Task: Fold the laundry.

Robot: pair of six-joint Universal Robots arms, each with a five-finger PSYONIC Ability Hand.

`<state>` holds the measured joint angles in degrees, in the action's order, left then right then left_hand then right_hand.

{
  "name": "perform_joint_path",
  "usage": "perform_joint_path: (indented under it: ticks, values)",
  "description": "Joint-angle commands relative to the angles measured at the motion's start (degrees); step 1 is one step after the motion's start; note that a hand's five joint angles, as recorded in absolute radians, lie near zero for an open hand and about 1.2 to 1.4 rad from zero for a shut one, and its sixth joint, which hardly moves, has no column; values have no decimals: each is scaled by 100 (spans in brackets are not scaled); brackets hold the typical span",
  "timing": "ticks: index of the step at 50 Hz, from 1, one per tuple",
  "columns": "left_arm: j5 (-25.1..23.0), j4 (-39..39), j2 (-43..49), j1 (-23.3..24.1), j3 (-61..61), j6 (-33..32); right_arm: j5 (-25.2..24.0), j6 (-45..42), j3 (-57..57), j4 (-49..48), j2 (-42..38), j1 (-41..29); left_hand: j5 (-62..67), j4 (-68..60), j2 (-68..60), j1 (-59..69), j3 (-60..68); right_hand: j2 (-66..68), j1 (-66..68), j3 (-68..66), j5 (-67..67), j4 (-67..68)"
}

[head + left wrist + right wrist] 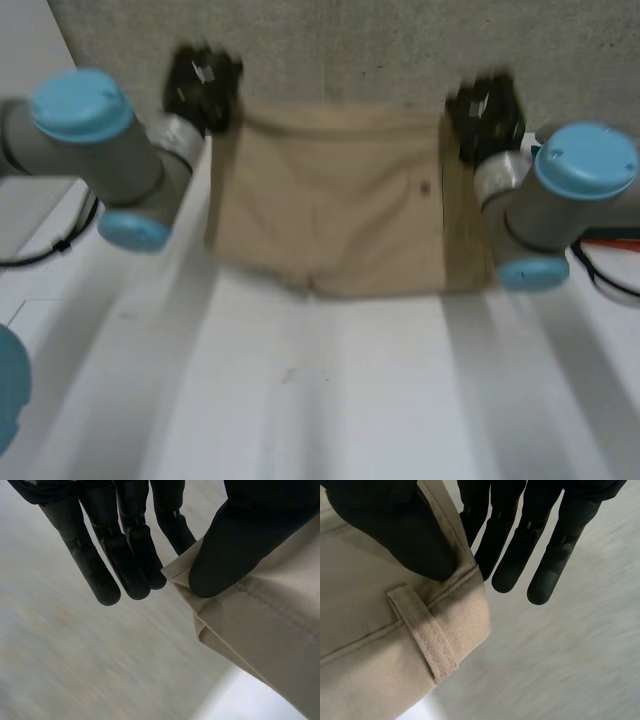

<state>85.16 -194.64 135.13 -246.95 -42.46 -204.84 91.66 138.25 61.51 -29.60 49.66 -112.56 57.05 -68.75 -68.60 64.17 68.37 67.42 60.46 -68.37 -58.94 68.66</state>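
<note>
While the shorts [330, 200] seemingly hang, left hand [203, 85] and right hand [485, 110] pinch their far-edge corners.

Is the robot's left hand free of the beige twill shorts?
No: the left hand pinches a corner of the beige twill shorts between thumb and fingers.

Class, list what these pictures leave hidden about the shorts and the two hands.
- Head view: the shorts' back, hidden by the front; the right arm covers one leg's outer edge.
- Left wrist view: the cloth under the thumb of the left hand; most of the shorts runs off the edge.
- Right wrist view: the waistband under the thumb of the right hand.
</note>
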Motion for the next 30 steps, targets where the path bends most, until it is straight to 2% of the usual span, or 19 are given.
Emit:
perform_joint_path:
  ticks: [1, 6, 12, 17, 25, 30]
  values:
    - [-123, -1592, -1233, -195, 150, 1084, -34, 922, -456, -1909, 755, -196, 1295, -1125, -1140, 1583, 1163, 1258, 1954, -1163, -1106, 1134]
    - [-167, -1454, -1656, -380, 36, 1464, -61, 1204, -438, -1411, 1019, -301, 1295, -1125, -1140, 1583, 1163, 1258, 1954, -1163, -1106, 1134]
    - [-237, -550, -1876, -477, -622, 1658, -139, 1186, -281, -697, 975, -337, 1295, -1125, -1140, 1583, 1163, 1258, 1954, -1163, -1106, 1134]
    - [-491, -13, -2113, -512, -2043, 1667, -482, 1143, 88, -495, 791, -354, 1295, -1125, -1140, 1583, 1163, 1258, 1954, -1163, -1106, 1134]
    - [-870, 49, -2465, -591, -4190, 1395, -1000, 791, 1019, 137, 439, -372, 1295, -1125, -1140, 1583, 1163, 1258, 1954, -1163, -1106, 1134]
    - [-1001, 724, -2825, -749, -5236, 1034, -1124, 378, 1618, 1323, 518, -240, 1295, -1125, -1140, 1583, 1163, 1258, 1954, -1163, -1106, 1134]
